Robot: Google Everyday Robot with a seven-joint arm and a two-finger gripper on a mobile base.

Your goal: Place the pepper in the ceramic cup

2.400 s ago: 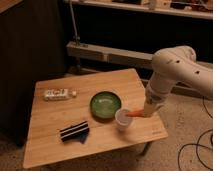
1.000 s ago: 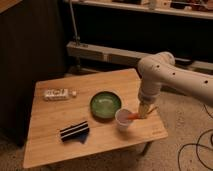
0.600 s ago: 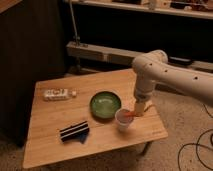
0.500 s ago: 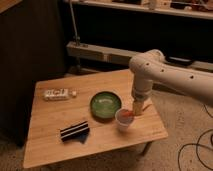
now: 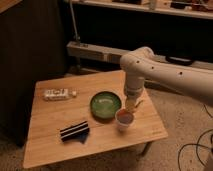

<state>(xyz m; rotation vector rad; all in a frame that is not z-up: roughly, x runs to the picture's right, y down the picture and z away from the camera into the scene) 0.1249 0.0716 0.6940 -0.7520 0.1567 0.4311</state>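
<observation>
The white ceramic cup (image 5: 124,120) stands on the wooden table (image 5: 50,120), just right of the green dish. My gripper (image 5: 131,106) hangs straight down from the white arm, directly above the cup's mouth. It is open, and the orange-red pepper (image 5: 135,105) shows as an orange patch in the cup's opening. The pepper's lower end seems to reach into the cup; I cannot tell how far in.
A green round dish (image 5: 105,105) sits at the table's middle. A white rectangular packet (image 5: 59,93) lies at the back left. A dark striped object (image 5: 75,131) lies at the front. A metal rail (image 5: 100,51) runs behind the table.
The arm has swung left and brought the gripper with the pepper from the cup's right side to directly over the cup's mouth, and lowered it.
</observation>
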